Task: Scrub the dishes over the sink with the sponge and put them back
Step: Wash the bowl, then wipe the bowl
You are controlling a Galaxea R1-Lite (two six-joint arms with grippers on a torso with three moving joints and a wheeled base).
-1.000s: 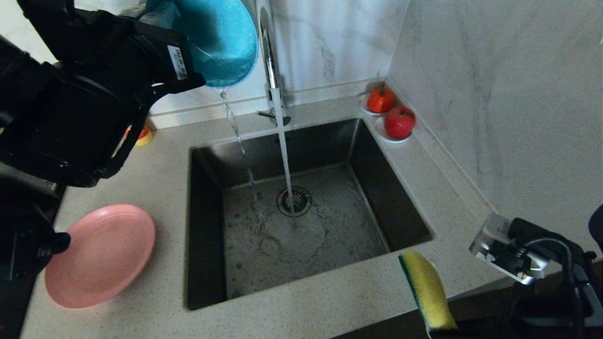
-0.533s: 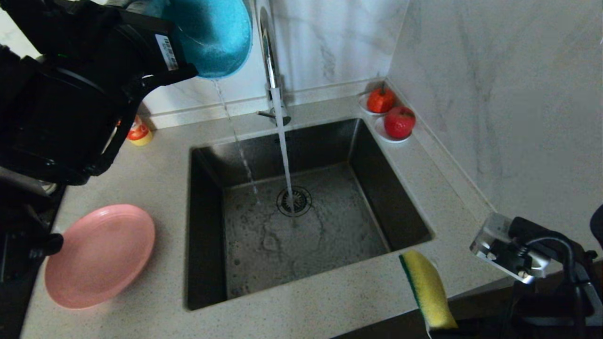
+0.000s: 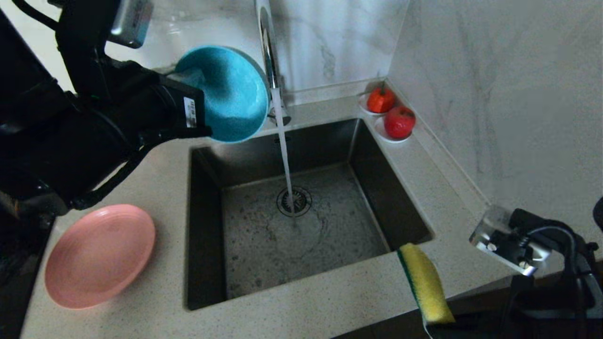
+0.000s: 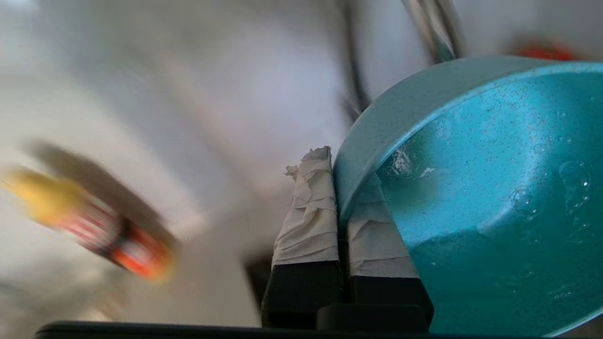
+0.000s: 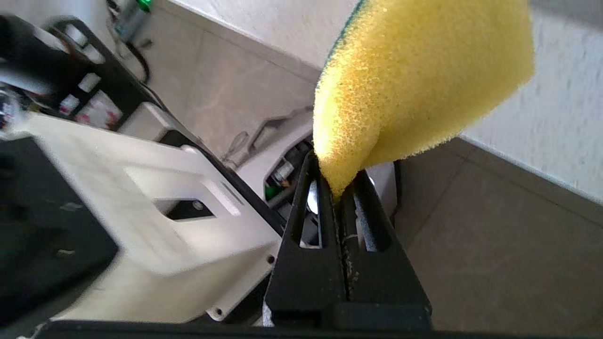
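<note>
**Bowl Held at the Tap, Sponge Held at the Front Edge**

The left gripper (image 4: 337,188) is closed on the rim of the teal bowl (image 3: 231,94), one taped finger (image 4: 308,212) outside the wall and the other inside. The bowl is tilted on its side, opening toward the front, above the back-left corner of the sink (image 3: 207,226). Droplets cling to its inner face. A stream of water (image 3: 285,155) runs from the tap into the drain strainer (image 3: 294,201).

The right gripper (image 5: 339,188) is clamped tight on one end of the sponge (image 3: 426,289), which stands out past the front edge of the countertop (image 3: 330,301), just beside the front-right corner of the sink, green layer facing the basin.

The pink plate (image 3: 99,256) lies on the countertop left of the sink, near the front edge. Two white saucers with red fruit (image 3: 391,115) sit at the back-right corner of the countertop. The chopsticks are not visible.
</note>
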